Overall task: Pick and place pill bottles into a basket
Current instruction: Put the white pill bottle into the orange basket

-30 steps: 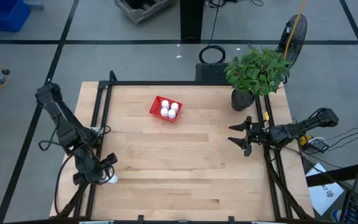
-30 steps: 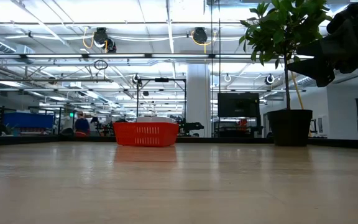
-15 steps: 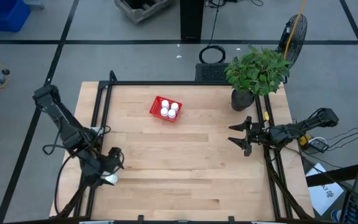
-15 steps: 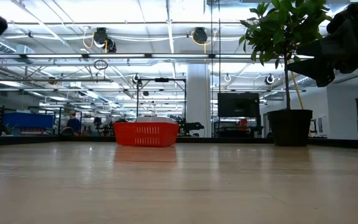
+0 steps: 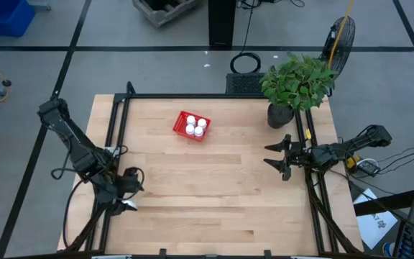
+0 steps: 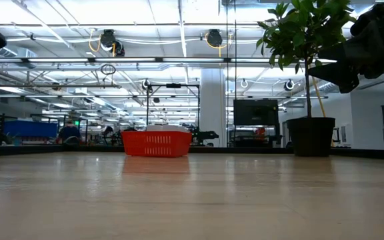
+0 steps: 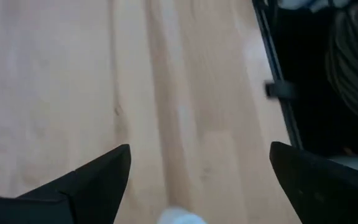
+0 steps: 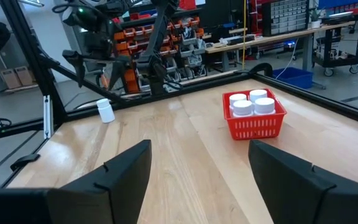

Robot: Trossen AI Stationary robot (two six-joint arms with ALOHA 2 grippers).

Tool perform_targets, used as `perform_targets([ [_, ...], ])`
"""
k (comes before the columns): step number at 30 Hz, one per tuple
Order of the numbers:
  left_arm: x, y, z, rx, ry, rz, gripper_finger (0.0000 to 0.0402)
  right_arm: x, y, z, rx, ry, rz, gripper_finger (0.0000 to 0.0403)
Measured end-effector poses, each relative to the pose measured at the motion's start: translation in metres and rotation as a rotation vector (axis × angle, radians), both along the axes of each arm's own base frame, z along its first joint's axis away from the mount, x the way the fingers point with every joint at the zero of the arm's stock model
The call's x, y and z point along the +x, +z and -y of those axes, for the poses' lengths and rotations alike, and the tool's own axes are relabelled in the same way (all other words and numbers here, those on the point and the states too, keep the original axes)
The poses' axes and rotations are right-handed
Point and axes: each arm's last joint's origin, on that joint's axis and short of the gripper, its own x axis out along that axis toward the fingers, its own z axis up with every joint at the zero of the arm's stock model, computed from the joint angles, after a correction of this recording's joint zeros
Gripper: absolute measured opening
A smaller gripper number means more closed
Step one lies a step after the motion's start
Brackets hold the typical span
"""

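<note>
A grey floor crossed by dark lines surrounds the wooden table. Beyond it, long ceiling lights run over steel trusses. A potted plant stands near a dark monitor. Orange-binned shelves, a workbench and a blue bin furnish the room.

The left end effector, a second ago low over the fifth pill bottle at the tabletop's near left edge, now sits slightly farther in with its fingers spread wide, the bottle standing free beside it.
</note>
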Motion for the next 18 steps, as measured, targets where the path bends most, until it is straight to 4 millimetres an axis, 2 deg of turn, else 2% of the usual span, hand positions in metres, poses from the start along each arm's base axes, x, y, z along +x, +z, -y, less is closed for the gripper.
perform_targets([
  [4,0.0025,0.0012,-0.002,0.056,0.061,0.075,0.039,0.0,0.0,0.0,0.0,0.0,0.0,0.0259],
  [9,0.0004,-0.0007,-0.0038,0.004,0.151,0.001,0.039,0.0,0.0,0.0,0.0,0.0,0.0,0.0261],
  [14,-0.0028,-0.0055,-0.0083,-0.035,0.314,-0.096,0.039,0.0,0.0,0.0,0.0,0.0,0.0,0.0262],
  [18,-0.0059,-0.0079,-0.0079,-0.04,0.259,-0.177,0.039,0.0,-0.0001,0.0,0.0,0.0,-0.001,0.0259],
])
